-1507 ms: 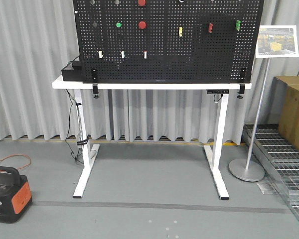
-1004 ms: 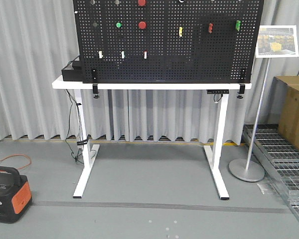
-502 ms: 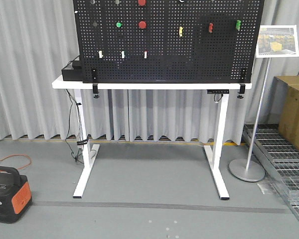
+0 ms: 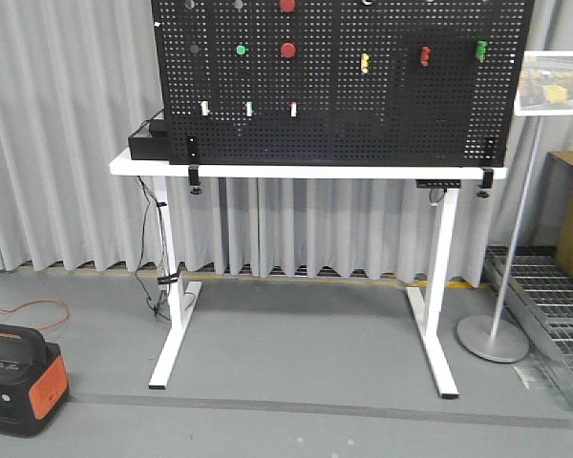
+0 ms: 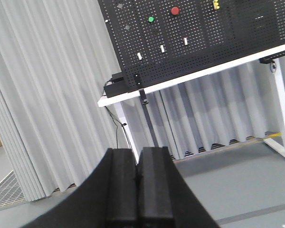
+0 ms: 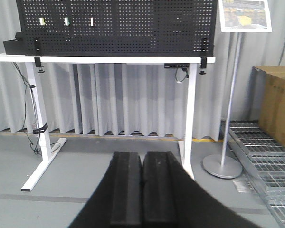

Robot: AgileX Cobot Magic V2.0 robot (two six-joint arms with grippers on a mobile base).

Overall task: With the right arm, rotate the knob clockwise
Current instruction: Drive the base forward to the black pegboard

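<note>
Pegboard [image 4: 363, 95] further right; small grey knob [image 4: 193, 46]

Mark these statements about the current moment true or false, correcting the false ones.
1. The pegboard stands on a white table. True.
2. The right tool is shut and empty. True.
3. The right tool touches the pegboard. False: it is well short of it, with open floor between.
4. The left tool is open. False: its fingers are pressed together.
5. The power box sits on the table. False: it is on the floor, left of the table.
</note>
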